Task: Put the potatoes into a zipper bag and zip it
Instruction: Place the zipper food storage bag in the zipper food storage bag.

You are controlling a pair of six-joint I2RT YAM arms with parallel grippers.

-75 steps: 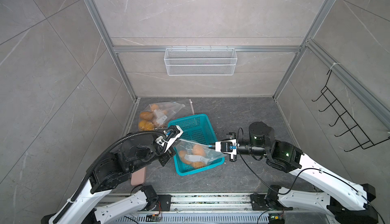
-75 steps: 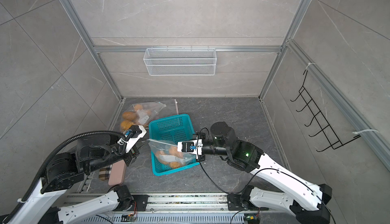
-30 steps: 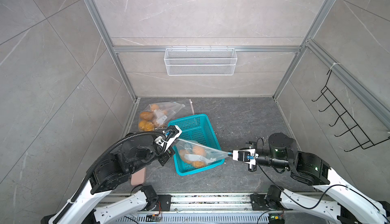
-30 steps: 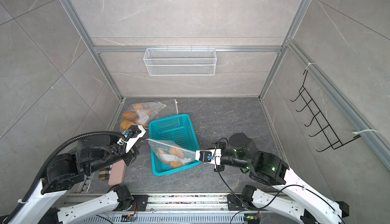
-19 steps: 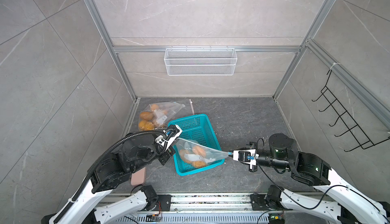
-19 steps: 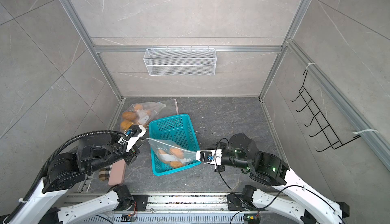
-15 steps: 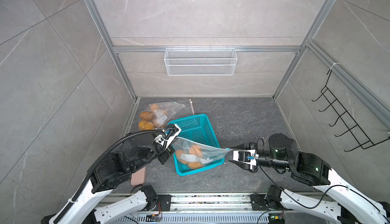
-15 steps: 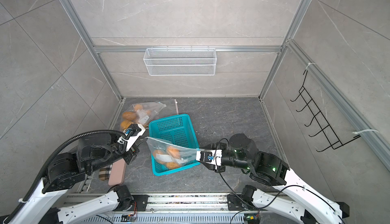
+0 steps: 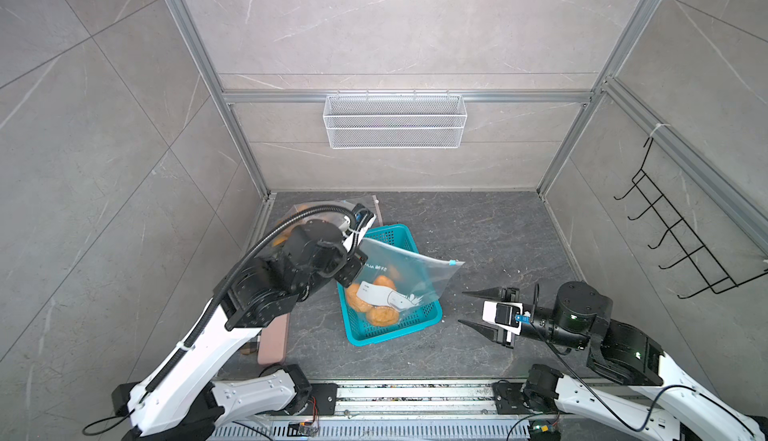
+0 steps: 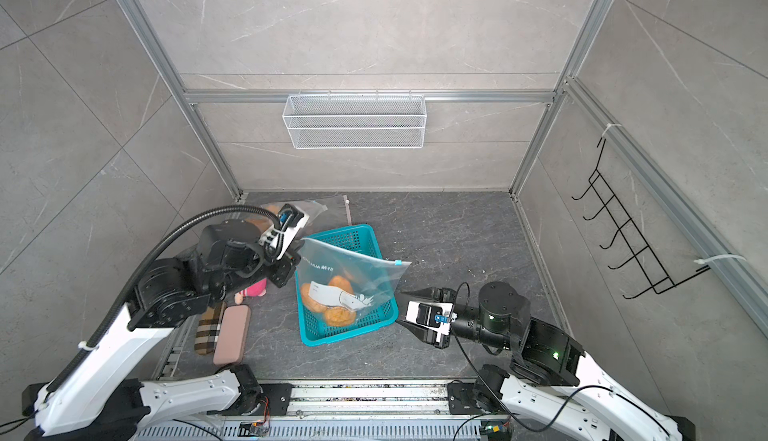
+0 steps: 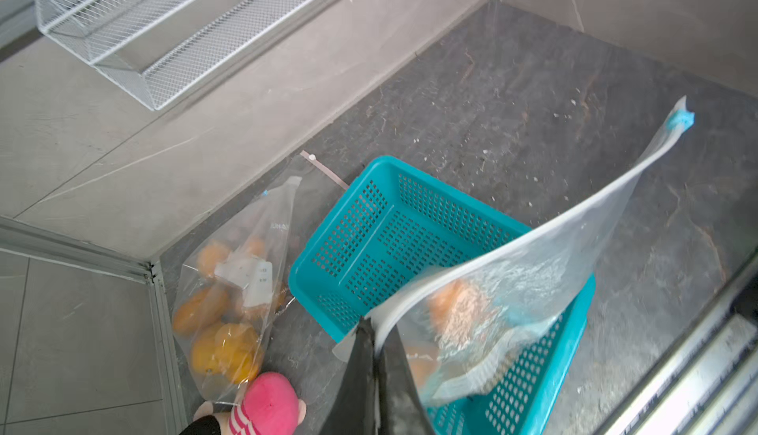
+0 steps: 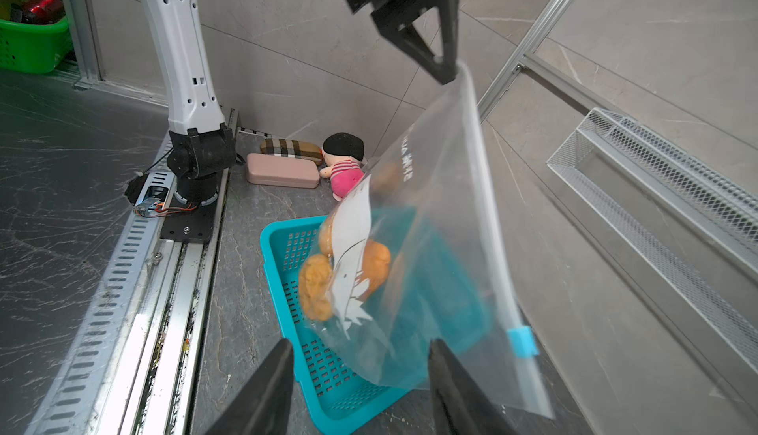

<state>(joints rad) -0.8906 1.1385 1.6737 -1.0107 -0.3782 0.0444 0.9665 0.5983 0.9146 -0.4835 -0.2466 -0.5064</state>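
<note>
In both top views the left claw pinches shut on a corner of the bag, potatoes inside, above the basket left of table centre; the right claw gapes empty near the slider, so zipping looks done: next, carry the bag towards the back.
</note>
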